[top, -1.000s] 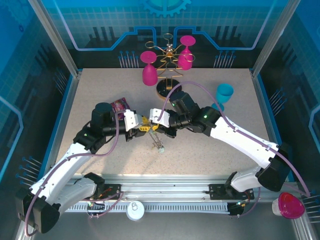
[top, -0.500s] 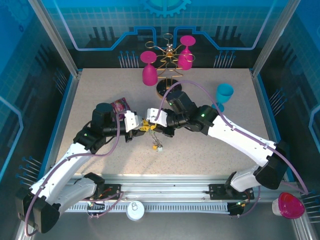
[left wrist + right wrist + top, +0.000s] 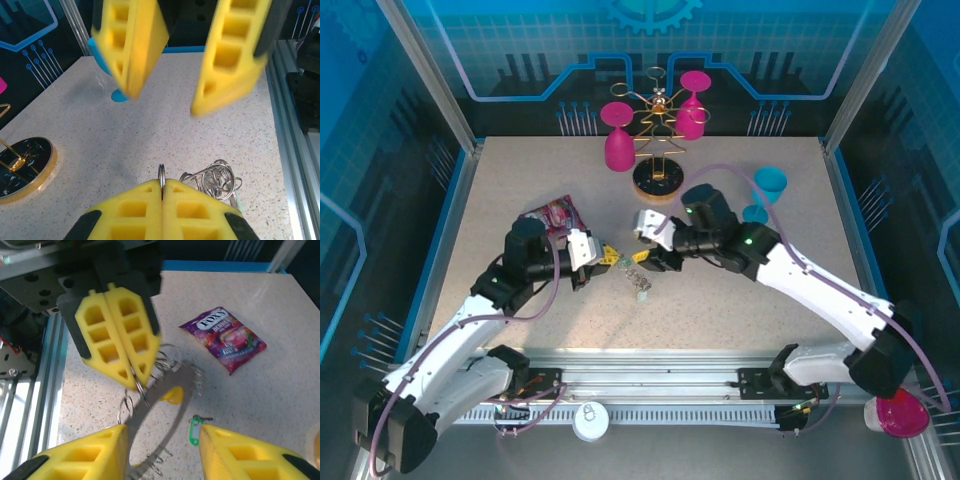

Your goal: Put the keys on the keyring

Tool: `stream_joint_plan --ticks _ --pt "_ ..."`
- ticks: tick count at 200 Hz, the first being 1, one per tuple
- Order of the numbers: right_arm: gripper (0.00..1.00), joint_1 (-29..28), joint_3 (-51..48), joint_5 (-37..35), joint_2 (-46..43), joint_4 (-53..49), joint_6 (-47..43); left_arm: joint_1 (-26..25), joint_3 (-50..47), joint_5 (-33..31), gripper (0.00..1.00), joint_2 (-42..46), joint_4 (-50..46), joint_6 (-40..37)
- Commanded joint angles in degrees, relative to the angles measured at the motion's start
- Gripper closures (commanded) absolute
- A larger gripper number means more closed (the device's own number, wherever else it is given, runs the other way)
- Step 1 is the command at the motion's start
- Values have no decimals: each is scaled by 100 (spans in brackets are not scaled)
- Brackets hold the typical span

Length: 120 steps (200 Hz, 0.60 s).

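We see the left pincer clenched: its two yellow fingers are pressed flat together. A thin metal ring, which we take for the keyring, stands edge-on out of the seam between them. Only this small part of the loop is clear to us, so we cannot tell how it runs further. Just to the right of these fingers a small tangle of wire rings hangs above the speckled desk.

The right pincer is released, with its jaws wide apart. It faces the left pincer tip to tip over the middle of the desk, near it but not touching it. The keys hang in the air below and between the two pincers. From the right wrist camera we make out a green key and, near it, a yellow key, with loose rings around them. The picture is blurred at this place, so we cannot tell whether any key is already on the keyring.

A purple candy bag lies flat on the desk behind the left pincer, apart from the keys. At the far side of the desk the glass rack stands with two pink glasses on it, and a blue glass is to the right of it
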<state>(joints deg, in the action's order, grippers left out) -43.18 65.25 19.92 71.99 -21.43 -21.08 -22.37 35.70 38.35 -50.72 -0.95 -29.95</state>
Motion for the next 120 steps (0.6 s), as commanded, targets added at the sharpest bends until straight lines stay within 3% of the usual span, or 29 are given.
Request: stream_joint_plan --ticks 1,23,72,120 --pt "59 218 -600 608 -456 1183 506 -39 -280 29 100 236 1453 799" --pt "66 229 -736 614 -496 1307 394 -33 -501 173 100 301 1980 1181" --pt "76 86 -441 590 -78 1106 -56 -34 -496 640 100 340 2100 1358" --pt "77 22 -224 858 169 1144 -212 -33 -435 811 100 304 2114 1464"
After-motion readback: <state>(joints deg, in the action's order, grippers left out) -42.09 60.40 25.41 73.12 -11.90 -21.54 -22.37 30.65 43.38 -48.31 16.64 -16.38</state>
